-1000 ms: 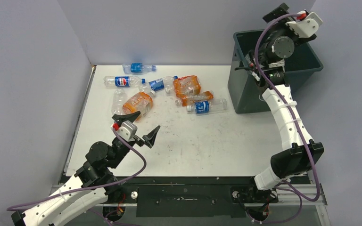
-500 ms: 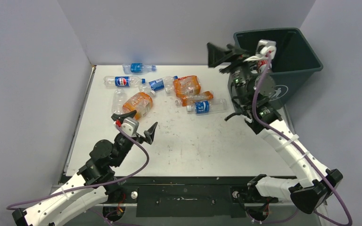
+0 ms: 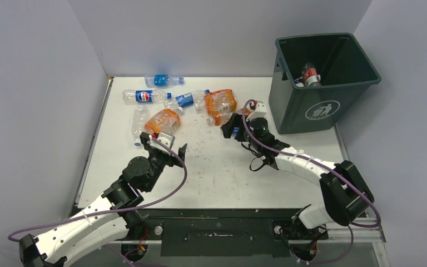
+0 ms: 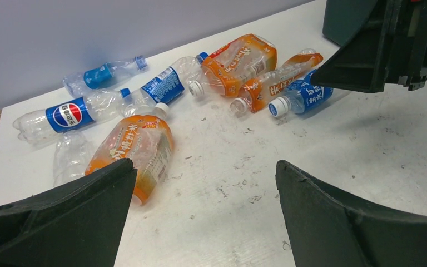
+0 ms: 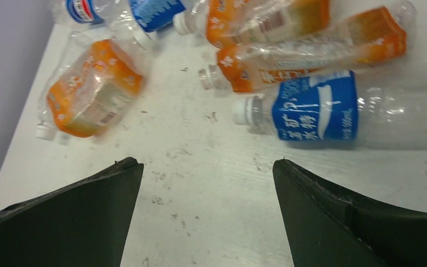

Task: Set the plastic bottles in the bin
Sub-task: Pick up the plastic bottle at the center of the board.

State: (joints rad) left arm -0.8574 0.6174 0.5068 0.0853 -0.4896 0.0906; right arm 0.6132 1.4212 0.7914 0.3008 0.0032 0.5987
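Observation:
Several plastic bottles lie at the back of the white table: a flat orange one (image 3: 163, 121) (image 4: 133, 147), a Pepsi one (image 3: 143, 96), a wide orange one (image 3: 221, 104), a slim orange one (image 5: 311, 53) and a clear one with a blue label (image 5: 322, 111) (image 4: 303, 95). One red-labelled bottle (image 3: 310, 75) lies inside the dark bin (image 3: 318, 110) at the back right. My left gripper (image 3: 164, 146) (image 4: 203, 166) is open and empty just in front of the flat orange bottle. My right gripper (image 3: 231, 127) (image 5: 207, 164) is open and empty, low over the table beside the blue-labelled bottle.
A small blue bottle (image 3: 164, 80), a blue-labelled bottle (image 3: 186, 99) and a crushed clear one (image 3: 140, 119) lie at the back left. Grey walls close off the back and both sides. The table (image 3: 228, 167) shows small scuffs and crumbs.
My right arm has swung from above the bin down to the table by the blue-labelled bottle. A red-labelled bottle now shows in the bin. The left gripper has edged lower and forward.

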